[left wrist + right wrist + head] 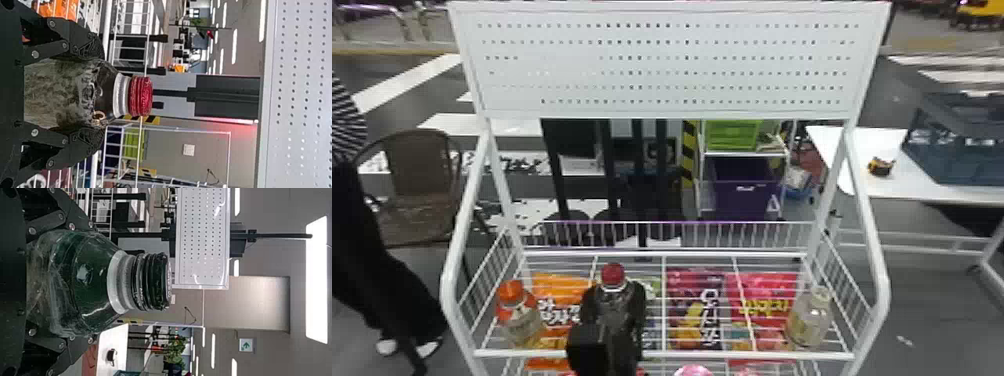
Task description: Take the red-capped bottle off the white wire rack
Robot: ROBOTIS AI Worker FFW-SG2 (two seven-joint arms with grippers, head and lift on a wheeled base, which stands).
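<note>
In the head view my left gripper (613, 301) is around the red-capped bottle (613, 276), left of the middle of the white wire rack (664, 355). Its base is hidden behind the arm, so I cannot tell whether it rests on the wires. The left wrist view has the left gripper (93, 94) shut on the dark bottle's shoulder, below the red cap (141, 96), one finger against each side. My right gripper (84, 284) is shut on a green bottle with a dark cap (154, 282), seen in the right wrist view.
On the rack stand an orange-capped bottle (519, 317) at the left and a pale bottle (811, 320) at the right. Orange, purple and red snack bags (692, 310) show under the wires. The perforated white panel (662, 60) rises behind; slanted side rails flank the shelf.
</note>
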